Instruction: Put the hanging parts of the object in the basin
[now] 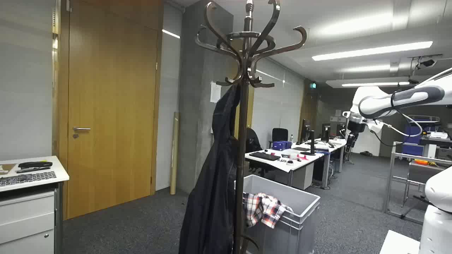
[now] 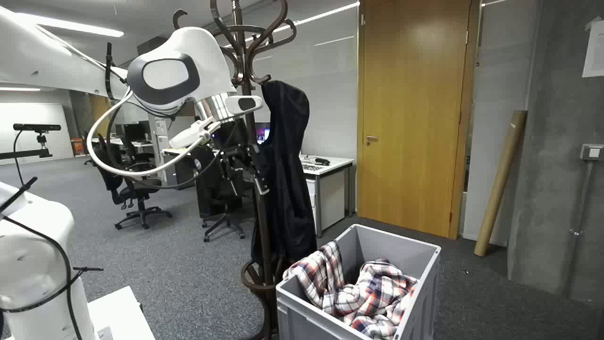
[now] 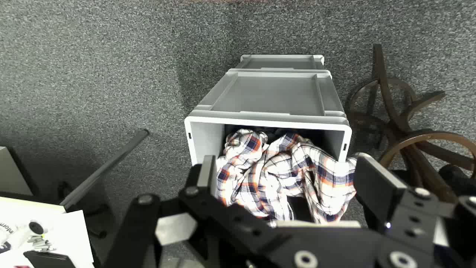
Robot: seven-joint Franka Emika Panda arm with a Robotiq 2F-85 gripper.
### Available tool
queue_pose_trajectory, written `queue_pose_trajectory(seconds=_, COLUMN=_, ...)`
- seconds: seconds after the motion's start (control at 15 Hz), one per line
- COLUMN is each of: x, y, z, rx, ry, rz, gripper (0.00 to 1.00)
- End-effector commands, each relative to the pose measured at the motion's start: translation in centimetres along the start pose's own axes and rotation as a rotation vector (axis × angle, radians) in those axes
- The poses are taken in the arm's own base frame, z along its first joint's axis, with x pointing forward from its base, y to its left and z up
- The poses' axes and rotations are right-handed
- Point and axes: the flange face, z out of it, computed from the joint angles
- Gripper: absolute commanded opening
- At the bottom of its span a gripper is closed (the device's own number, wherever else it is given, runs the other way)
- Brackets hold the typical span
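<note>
A red, white and navy plaid shirt lies crumpled in the tall grey basin. The shirt [image 1: 265, 208] [image 2: 377, 293] [image 3: 275, 175] has a part draped over the rim on the coat rack side, outside the basin [image 1: 300, 234] [image 2: 401, 245] [image 3: 275, 95]. In the wrist view this draped part is at the right, partly behind a finger. My gripper [image 1: 350, 141] [image 2: 248, 188] [image 3: 289, 175] is open and empty, pointing down. It is well above the basin, with its fingers spread and the shirt visible between them. The gripper's body hides the near side of the basin in the wrist view.
A dark wooden coat rack [image 1: 243, 123] [image 2: 262, 222] [image 3: 386, 96] stands beside the basin, with a black jacket [image 1: 219, 176] [image 2: 289, 189] hanging on it. A white desk [image 1: 300, 163] [image 3: 55, 230] with small items is nearby. A cardboard tube [image 1: 174, 155] [image 2: 500, 184] leans on the wall.
</note>
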Motion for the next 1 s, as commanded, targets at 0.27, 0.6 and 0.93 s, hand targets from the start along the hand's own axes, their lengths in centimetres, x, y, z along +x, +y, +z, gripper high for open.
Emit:
queue_pose_trajectory(seconds=0.27, x=1.3, y=-1.1, z=0.5, rx=0.017, ry=0.024, rz=-0.039, gripper=1.00)
queue_pose_trajectory(seconds=0.6, x=5.5, y=-3.5, z=1.8, rx=0.062, ry=0.143, rz=-0.071, gripper=1.00)
queue_pose_trajectory(seconds=0.93, x=10.4, y=-6.6, z=5.0, rx=0.155, ry=0.272, rz=-0.098, gripper=1.00)
